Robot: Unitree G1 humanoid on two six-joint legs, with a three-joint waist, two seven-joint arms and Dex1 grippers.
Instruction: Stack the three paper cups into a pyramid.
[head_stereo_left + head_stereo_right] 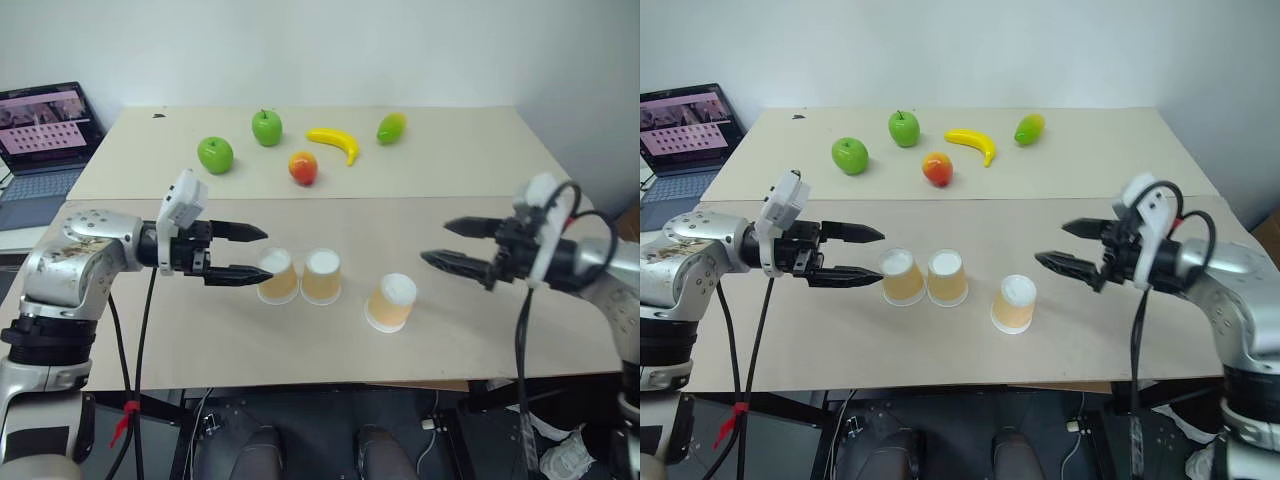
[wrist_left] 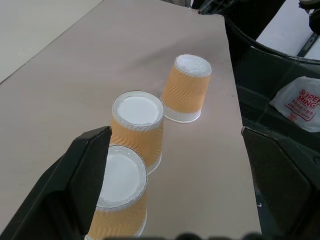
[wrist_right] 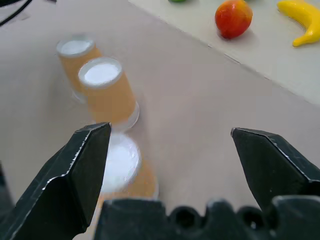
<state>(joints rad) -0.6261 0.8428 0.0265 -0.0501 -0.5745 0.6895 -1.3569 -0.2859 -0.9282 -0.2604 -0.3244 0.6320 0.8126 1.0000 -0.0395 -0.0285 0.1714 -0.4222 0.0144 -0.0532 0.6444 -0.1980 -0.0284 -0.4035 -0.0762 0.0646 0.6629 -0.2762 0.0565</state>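
Three tan paper cups stand upside down on the near table. The left cup and the middle cup sit side by side, nearly touching. The third cup stands apart to their right, nearer the front edge. No cup rests on another, so no pyramid stands. My left gripper hovers open just left of the left cup, fingers pointing right. Off to the right of the third cup, my right gripper is open, pointing left, with nothing between its fingers.
On the far table lie two green apples, a red-orange fruit, a banana and a green mango. A laptop sits at the far left. A white plastic bag lies below the table's right edge.
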